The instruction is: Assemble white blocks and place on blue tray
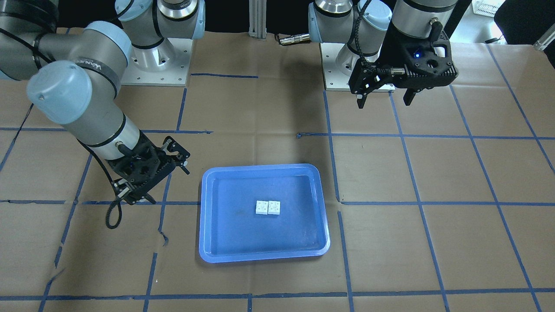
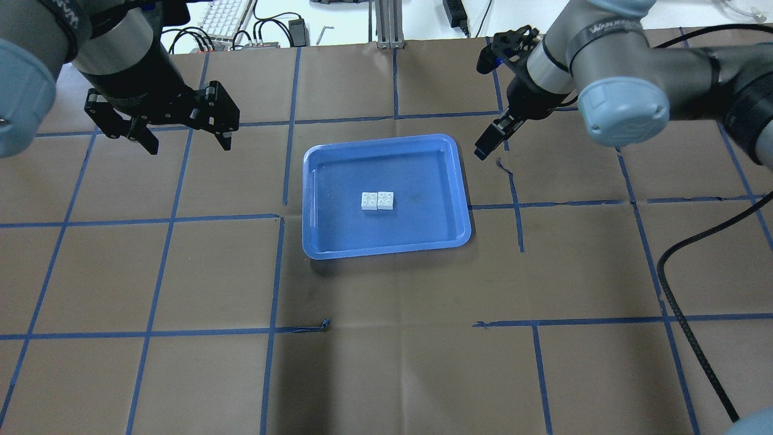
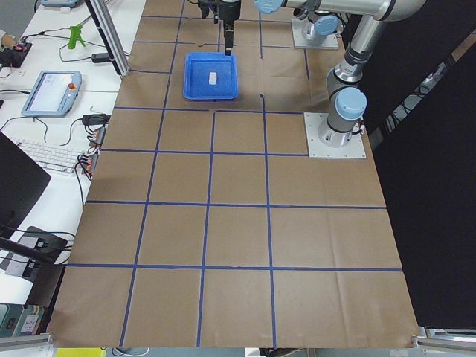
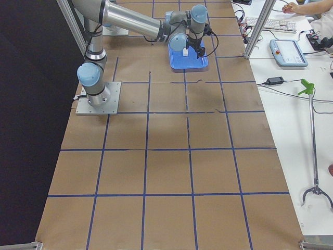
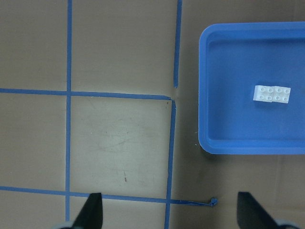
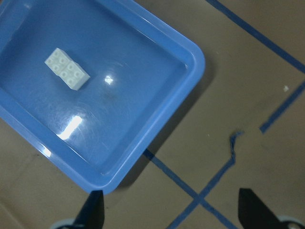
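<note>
Front view: tray [image 1: 260,168] sits mid-bench [image 1: 433,242], well in from every edge. Blocks [image 1: 268,207] lie side by side, touching, studs up, about the tray's centre. Left end effector [image 1: 385,102] hangs near its own base, fingers spread, nothing between them. Right end effector [image 1: 170,186] is tilted, just off a short side of the tray, also spread and empty.

Overhead: left end effector well apart from the tray's left short side. Right one is near the tray's far right corner, seen side-on.

Left side view: tray is small and the blocks are a white speck inside it. Cannot tell finger state here.

Right side view: arm partly covers the tray, with the white speck just visible.

Left wrist: fingertips wide apart over bare bench. Tray and blocks at upper right.

Right wrist: fingertips wide apart. Tray fills the upper left, with the blocks inside.
</note>
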You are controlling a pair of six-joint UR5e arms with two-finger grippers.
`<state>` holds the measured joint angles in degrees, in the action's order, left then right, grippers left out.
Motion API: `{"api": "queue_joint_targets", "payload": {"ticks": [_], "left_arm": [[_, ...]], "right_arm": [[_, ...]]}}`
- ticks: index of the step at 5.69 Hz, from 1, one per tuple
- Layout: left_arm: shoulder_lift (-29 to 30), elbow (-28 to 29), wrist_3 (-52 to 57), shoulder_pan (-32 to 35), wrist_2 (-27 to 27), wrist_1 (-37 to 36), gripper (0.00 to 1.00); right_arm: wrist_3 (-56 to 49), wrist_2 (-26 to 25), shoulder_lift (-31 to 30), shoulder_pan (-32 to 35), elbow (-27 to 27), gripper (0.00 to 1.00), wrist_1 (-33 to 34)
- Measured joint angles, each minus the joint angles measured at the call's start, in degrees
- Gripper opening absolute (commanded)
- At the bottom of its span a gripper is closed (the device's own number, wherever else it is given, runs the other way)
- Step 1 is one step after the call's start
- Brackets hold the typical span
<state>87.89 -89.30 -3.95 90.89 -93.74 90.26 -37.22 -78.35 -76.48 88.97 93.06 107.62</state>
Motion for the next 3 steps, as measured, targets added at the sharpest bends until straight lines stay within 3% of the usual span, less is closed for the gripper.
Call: {"api": "queue_joint_targets", "payload": {"ticks": [2, 3], "left_arm": [[0.0, 0.0, 0.0, 0.0, 0.0, 0.0, 0.99], [0.0, 0.0, 0.0, 0.0, 0.0, 0.0, 0.99]], "right_arm": [[22.5, -8.5, -3.9, 0.4, -7.5, 1.00, -16.2], [32.6, -10.1, -6.1, 1.6, -9.6, 1.00, -21.2]]}}
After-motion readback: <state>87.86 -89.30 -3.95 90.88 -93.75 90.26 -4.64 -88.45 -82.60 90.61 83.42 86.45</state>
